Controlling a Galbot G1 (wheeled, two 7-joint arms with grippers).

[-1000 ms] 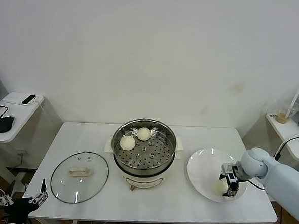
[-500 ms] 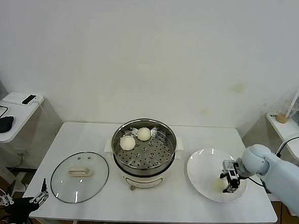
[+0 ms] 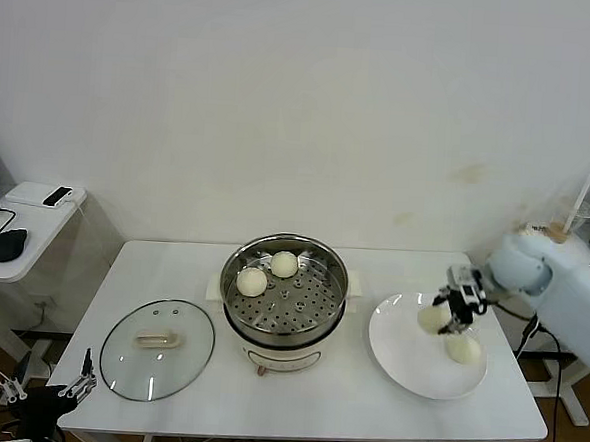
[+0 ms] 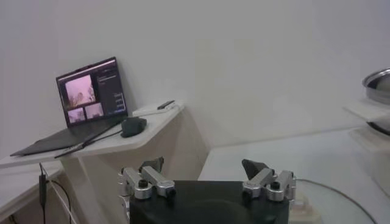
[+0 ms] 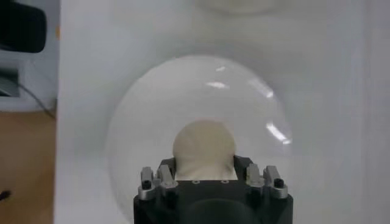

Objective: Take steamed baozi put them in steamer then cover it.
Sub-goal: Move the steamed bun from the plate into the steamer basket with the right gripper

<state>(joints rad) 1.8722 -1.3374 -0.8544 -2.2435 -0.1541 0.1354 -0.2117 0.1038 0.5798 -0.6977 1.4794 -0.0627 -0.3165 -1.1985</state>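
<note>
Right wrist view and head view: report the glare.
Right wrist view: bright streaks on the white plate, below the baozi in the right end effector. Head view: highlights on the steamer rim, faint sheen on the glass cover.

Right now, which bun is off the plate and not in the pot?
The bun held in the right end effector, lifted above the plate.
</note>
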